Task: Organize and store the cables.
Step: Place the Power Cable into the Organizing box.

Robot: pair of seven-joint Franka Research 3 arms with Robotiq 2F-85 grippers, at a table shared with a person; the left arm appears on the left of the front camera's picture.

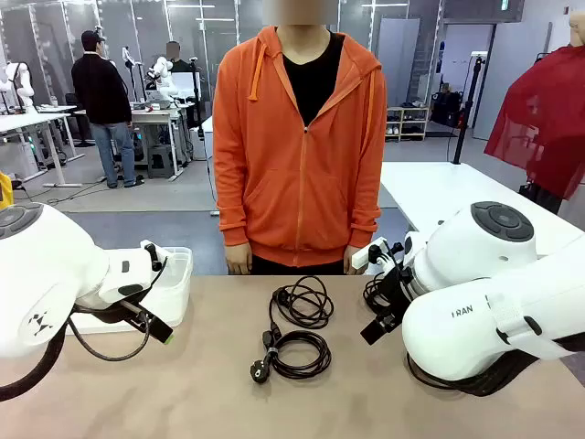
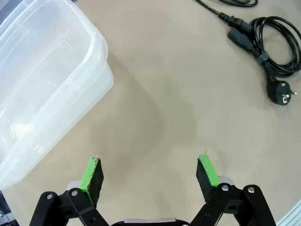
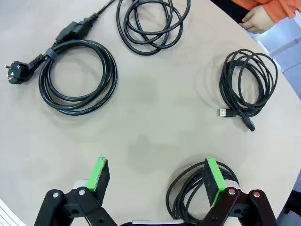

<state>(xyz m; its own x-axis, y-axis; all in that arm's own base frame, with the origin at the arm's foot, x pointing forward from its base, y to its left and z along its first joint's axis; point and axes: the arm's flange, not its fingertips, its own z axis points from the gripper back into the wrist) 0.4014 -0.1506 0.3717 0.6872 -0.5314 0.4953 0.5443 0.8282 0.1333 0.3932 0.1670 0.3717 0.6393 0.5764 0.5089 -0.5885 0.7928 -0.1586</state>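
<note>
Tub (image 2: 47,70) of clear plastic lies ahead and left of the left claw (image 2: 149,162), whose arm reaches low over the table (image 2: 155,103). Its green pads are spread wide with nothing between them. The right claw (image 3: 155,162) looks down on the cables, jaws equally wide and empty. Ahead to its left lies a coiled power cord (image 3: 77,77) with a round plug, and straight ahead a looser coil (image 3: 153,21). Ahead to its right is a USB cable (image 3: 249,87). A fourth coil (image 3: 188,190) sits under one pad; contact unclear.
</note>
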